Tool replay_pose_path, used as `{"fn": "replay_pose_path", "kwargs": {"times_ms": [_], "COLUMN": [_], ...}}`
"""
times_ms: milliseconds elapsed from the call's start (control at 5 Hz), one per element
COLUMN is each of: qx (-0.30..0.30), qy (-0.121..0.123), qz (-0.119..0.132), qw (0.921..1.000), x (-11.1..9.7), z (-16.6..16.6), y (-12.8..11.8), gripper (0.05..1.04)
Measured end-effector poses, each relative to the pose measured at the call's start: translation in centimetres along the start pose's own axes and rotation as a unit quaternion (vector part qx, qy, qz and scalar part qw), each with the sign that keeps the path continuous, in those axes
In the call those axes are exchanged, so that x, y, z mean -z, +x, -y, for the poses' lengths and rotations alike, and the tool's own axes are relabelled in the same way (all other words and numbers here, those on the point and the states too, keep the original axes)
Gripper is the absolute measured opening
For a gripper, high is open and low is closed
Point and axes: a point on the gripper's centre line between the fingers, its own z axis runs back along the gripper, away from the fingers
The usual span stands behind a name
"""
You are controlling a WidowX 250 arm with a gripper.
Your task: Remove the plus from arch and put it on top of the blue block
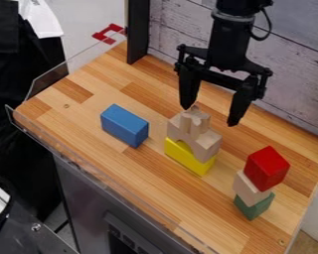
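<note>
The black gripper (pixel 210 115) hangs open just above and behind the stack at the middle of the table, its two fingertips spread apart with nothing between them. A small plain-wood plus (pixel 194 122) stands on top of the wooden arch (pixel 206 145). That arch rests on a yellow block (pixel 188 158). The left fingertip looks close to the plus's upper edge; whether they touch I cannot tell. To the left of the stack, the blue block (pixel 124 126) lies on the wooden tabletop.
At the right, a red block (pixel 267 167) tops a plain-wood block (pixel 251 189) and a green block (pixel 254 206). Clear plastic edging (pixel 48 85) borders the table (pixel 74 126) on the left. A whitish plank wall (pixel 294 79) stands behind.
</note>
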Motion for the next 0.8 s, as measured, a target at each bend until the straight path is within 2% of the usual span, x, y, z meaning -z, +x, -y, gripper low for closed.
{"fn": "replay_pose_path", "kwargs": {"times_ms": [400,600,800], "qx": [-0.016,-0.012,-0.002], "qy": [0.011,0.007,-0.001], "qz": [0.001,-0.003,-0.029], "qw": [0.9998,0.9999,0.9996], "x": [-0.1,-0.1,-0.1], "z": [-1.4,-1.3,-0.5], "y": [0.2,0.1,-0.8], "gripper": [1.0,1.0,1.0]}}
